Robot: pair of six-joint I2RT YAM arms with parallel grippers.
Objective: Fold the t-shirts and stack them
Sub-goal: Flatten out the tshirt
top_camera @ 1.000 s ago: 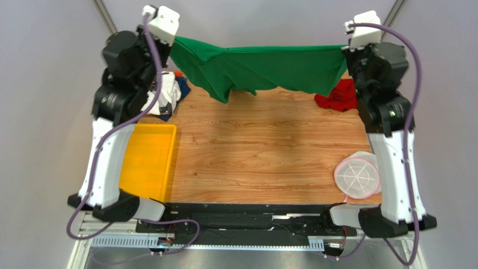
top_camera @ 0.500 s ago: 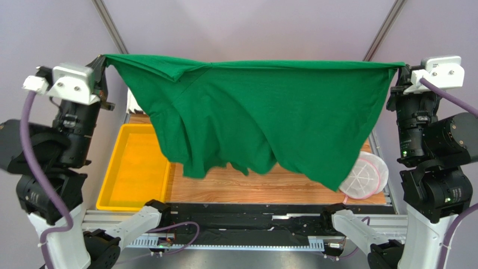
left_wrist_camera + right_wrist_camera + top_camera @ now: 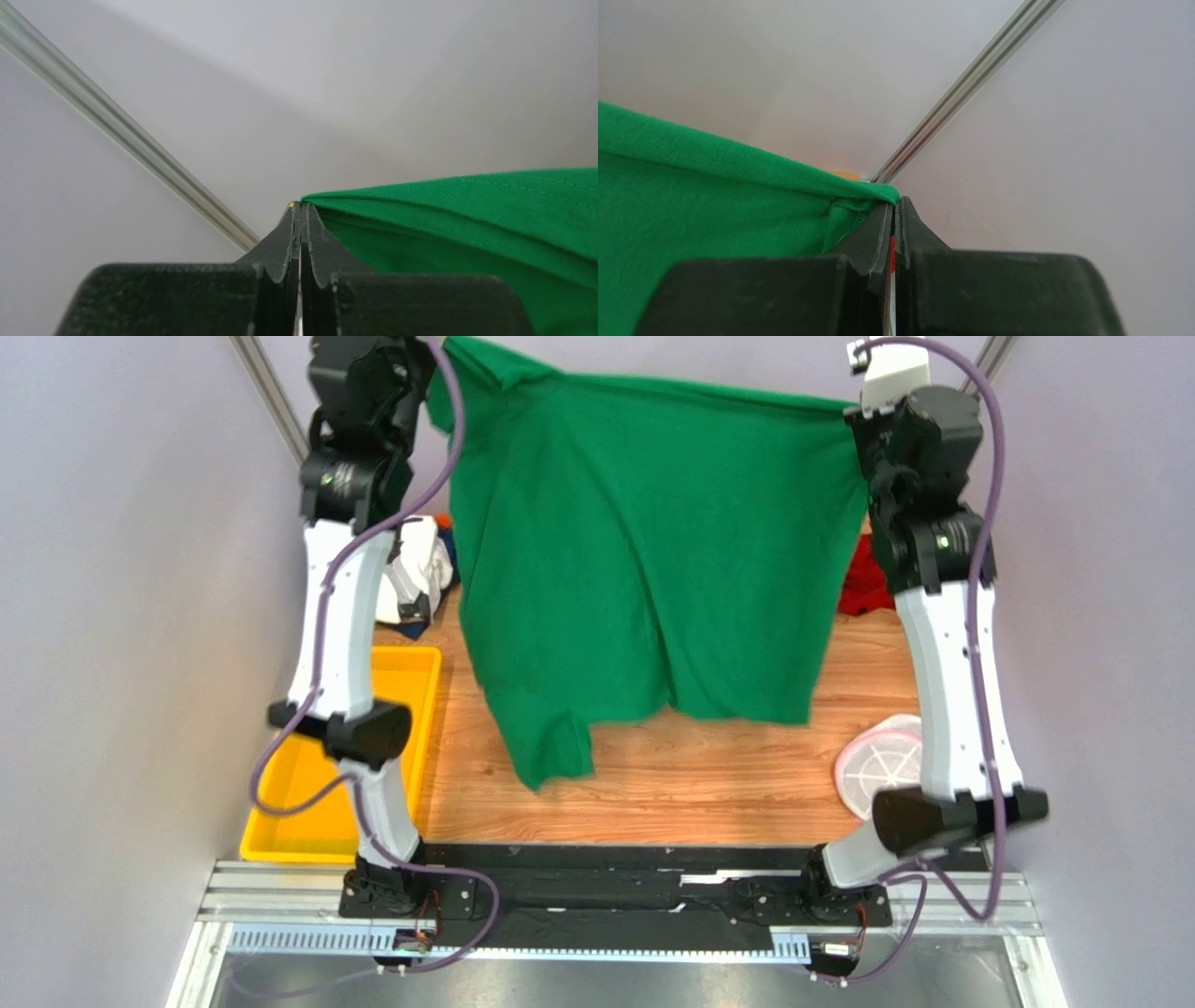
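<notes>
Hanging in the air above the desk (image 3: 701,777), the green t-shirt (image 3: 645,546) fills the 12 o'clock part of the top view. Its upper edge is stretched between the left arm (image 3: 337,560) at 11 o'clock and the right arm (image 3: 947,616) at 1 o'clock. Both arms are raised high, and the cloth falls down flat like a curtain. One sleeve reaches lowest, at about 7 o'clock of the shirt. At 10 o'clock a white t-shirt (image 3: 410,567) lies crumpled on the desk, with a dark blue t-shirt (image 3: 410,627) touching it. At 2 o'clock a red t-shirt (image 3: 863,585) shows only partly from behind the green cloth. The yellow tray (image 3: 330,770) sits at 8 o'clock on the left edge of the desk. The round mesh basket (image 3: 881,763) is at 4 o'clock, partly hidden by the right arm.

In the left wrist view the left hand (image 3: 300,210) has its two black fingers pressed fully together. They pinch a corner of the green t-shirt at the very tips, and the cloth runs away toward 3 o'clock. A metal bar (image 3: 119,126) crosses the pale wall from 10 o'clock.

In the right wrist view the right hand (image 3: 896,206) is also fully closed and grips the hem of the same shirt. The cloth spreads toward 9 o'clock.
</notes>
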